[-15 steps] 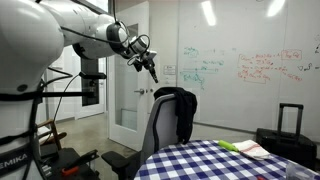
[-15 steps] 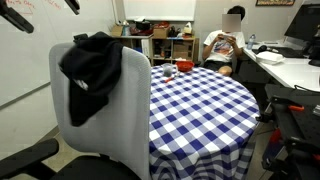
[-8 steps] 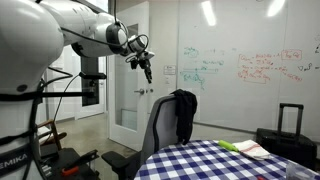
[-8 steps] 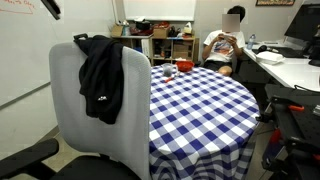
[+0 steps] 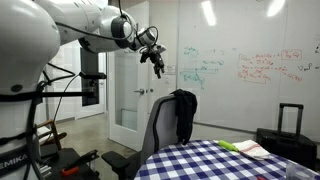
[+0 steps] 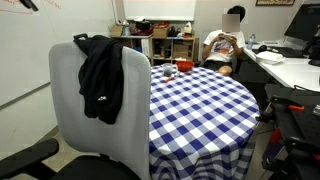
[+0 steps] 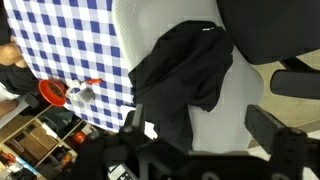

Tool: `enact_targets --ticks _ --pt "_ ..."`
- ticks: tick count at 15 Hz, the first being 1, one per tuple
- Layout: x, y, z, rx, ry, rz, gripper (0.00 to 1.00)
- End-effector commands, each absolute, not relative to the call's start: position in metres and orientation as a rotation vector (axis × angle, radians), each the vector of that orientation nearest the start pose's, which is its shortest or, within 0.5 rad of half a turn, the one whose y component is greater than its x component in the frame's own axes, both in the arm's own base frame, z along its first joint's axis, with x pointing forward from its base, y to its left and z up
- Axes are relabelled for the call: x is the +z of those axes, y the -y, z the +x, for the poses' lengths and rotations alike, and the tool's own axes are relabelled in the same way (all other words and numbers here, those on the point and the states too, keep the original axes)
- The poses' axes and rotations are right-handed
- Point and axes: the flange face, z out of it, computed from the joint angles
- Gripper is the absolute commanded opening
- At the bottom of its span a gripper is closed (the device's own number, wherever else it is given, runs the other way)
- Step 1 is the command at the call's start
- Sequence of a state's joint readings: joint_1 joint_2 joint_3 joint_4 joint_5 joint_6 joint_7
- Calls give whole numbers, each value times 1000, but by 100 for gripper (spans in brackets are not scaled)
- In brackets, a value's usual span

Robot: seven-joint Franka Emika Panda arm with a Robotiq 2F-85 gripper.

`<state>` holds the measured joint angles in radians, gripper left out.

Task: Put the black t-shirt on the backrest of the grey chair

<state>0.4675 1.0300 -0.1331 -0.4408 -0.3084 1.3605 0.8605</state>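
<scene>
The black t-shirt (image 5: 184, 112) hangs limp over the top of the grey chair's backrest (image 5: 160, 128), next to the checked table. Both also show in an exterior view, the shirt (image 6: 100, 80) draped down the backrest (image 6: 66, 115). In the wrist view the shirt (image 7: 185, 75) lies across the pale backrest (image 7: 240, 95) below me. My gripper (image 5: 158, 67) is open and empty, high above and to the left of the chair, well clear of the shirt. Its two fingers frame the wrist view (image 7: 205, 128).
A blue-and-white checked table (image 6: 200, 100) stands against the chair, with a red bowl (image 6: 168, 70) on it. A black suitcase (image 5: 290, 125) stands behind the table. A seated person (image 6: 225, 45) and desks are beyond. Whiteboard wall (image 5: 250, 65) behind.
My gripper has risen and shifted away from the chair top. The t-shirt, bunched and swinging a second ago, now hangs straight and still.
</scene>
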Motion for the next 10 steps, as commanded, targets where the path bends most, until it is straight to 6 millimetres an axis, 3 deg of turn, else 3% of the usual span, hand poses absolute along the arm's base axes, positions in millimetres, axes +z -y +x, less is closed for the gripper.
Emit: enact_targets --ticks 1,6,10 --pt "456 -236 720 -193 -761 -3434 100" --pt "453 -173 740 -133 -622 -3486 100" --pt "462 -111 746 -67 -785 -3463 100"
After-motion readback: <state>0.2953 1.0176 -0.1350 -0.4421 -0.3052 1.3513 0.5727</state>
